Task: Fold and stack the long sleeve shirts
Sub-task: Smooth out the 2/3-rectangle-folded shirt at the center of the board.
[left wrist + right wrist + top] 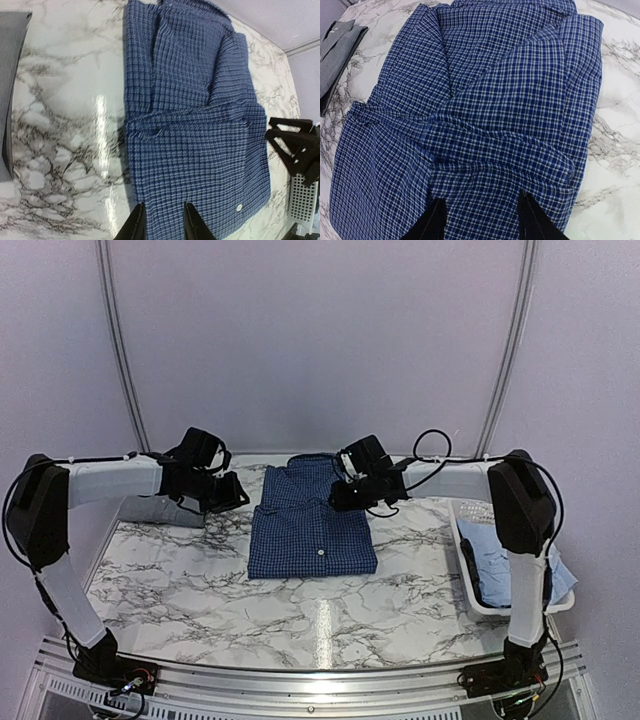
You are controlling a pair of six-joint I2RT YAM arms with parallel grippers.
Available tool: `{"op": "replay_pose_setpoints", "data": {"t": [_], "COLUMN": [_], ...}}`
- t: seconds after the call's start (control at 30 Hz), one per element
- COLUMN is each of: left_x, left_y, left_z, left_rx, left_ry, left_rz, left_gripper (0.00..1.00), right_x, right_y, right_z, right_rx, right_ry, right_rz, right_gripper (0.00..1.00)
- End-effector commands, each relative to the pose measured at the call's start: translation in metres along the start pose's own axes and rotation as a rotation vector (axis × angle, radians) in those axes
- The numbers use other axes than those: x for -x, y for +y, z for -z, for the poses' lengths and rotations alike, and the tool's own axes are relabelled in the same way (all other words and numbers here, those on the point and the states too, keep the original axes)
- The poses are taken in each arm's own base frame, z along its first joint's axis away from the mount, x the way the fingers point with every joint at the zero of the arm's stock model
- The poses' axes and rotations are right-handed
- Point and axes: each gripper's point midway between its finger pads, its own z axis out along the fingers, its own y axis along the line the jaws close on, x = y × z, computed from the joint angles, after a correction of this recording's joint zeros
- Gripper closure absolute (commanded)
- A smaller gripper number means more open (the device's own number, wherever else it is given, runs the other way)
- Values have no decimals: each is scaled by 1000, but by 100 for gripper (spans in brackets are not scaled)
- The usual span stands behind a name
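Note:
The dark blue check shirt (312,520) lies folded in a rectangle at the table's middle, collar at the far end. It fills the middle of the left wrist view (195,115) and the right wrist view (485,100). My left gripper (232,490) hovers open and empty at the shirt's left edge, its own view showing it (162,220) over that edge. My right gripper (345,495) hovers open and empty over the shirt's far right part, its own view showing it (482,215) above rumpled cloth. The grey shirt (165,510) lies folded at the far left. The light blue shirt (500,555) lies in the basket.
A white basket (462,550) stands at the table's right edge. The marble table top (320,620) stretches toward the near edge. The grey shirt also shows in the left wrist view (10,75) and in the right wrist view (337,55).

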Motion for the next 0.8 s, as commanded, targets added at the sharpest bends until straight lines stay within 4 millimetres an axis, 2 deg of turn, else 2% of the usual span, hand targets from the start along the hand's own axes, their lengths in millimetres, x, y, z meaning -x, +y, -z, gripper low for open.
{"op": "replay_pose_setpoints", "data": {"t": [0.0, 0.1, 0.17, 0.3, 0.4, 0.47, 0.57, 0.77], "left_x": [-24, -34, -38, -37, -37, -35, -34, -35], "left_y": [12, 16, 16, -1, -9, -9, 3, 15], "left_z": [8, 10, 11, 7, -4, -10, -19, -39], "left_rx": [-1, -2, -9, -51, -50, -30, 28, 79], "left_ry": [12, 22, 26, 29, 39, 33, 18, 29], "left_rz": [37, 47, 55, 38, 25, 26, 35, 29], "left_gripper": [72, 73, 73, 73, 73, 74, 79, 81], "right_x": [21, 16, 15, 17, 16, 14, 3, -7], "right_y": [24, 27, 24, 24, 31, 30, 24, 31], "right_z": [1, -12, -16, -12, -6, -4, -6, -11], "right_rx": [5, -4, -21, -11, 76, 122, 170, 324], "right_ry": [-45, -26, -24, -33, -25, -23, 11, 41], "right_rz": [42, 39, 32, 15, -29, -60, -102, -141], "right_gripper": [55, 62, 71, 83, 91, 95, 100, 100]}}
